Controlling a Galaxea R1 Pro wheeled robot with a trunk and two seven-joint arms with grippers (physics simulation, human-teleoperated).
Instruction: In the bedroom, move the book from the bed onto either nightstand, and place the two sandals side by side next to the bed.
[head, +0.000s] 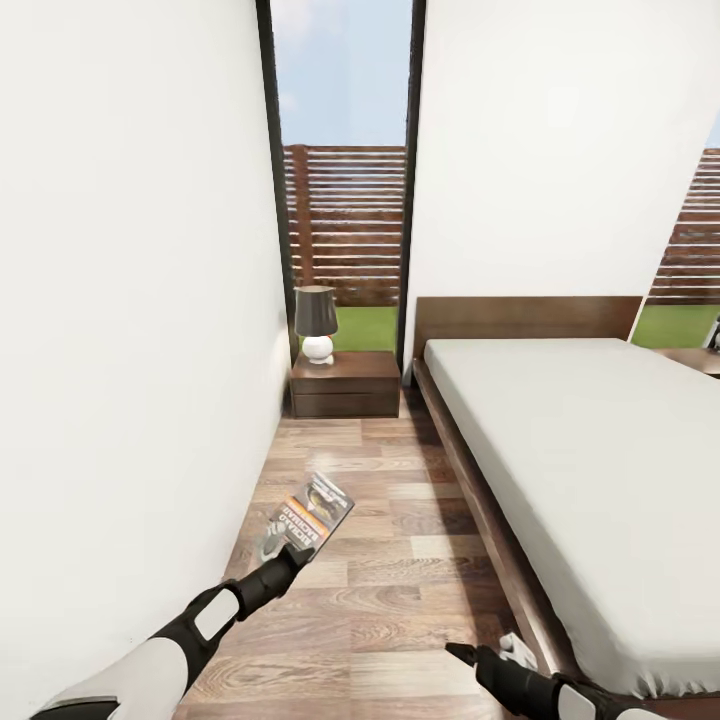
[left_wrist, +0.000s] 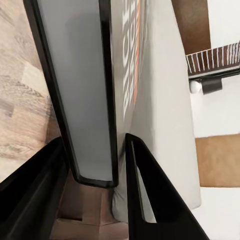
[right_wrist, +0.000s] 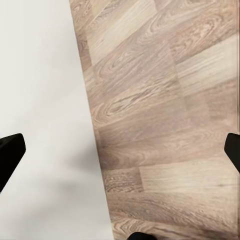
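Note:
My left gripper (head: 290, 556) is shut on the book (head: 308, 514), a thin paperback with a grey cover and an orange band, held above the wood floor beside the left wall. In the left wrist view the book (left_wrist: 90, 100) stands edge-on between the two black fingers (left_wrist: 155, 200). Ahead stands the nightstand (head: 345, 385), a low dark-brown cabinet with two drawers, under the tall window. The bed (head: 590, 450), with a light-grey mattress and dark frame, fills the right side. My right gripper (head: 468, 657) hangs open low by the bed's near corner, its fingers (right_wrist: 10, 152) spread wide. The sandals are out of view.
A lamp (head: 316, 322) with a dark shade and a white round base takes up the left part of the nightstand's top. The white wall (head: 130, 350) runs close along my left arm. A narrow strip of plank floor (head: 380, 560) runs between wall and bed. Another dark cabinet (head: 698, 358) peeks out beyond the bed.

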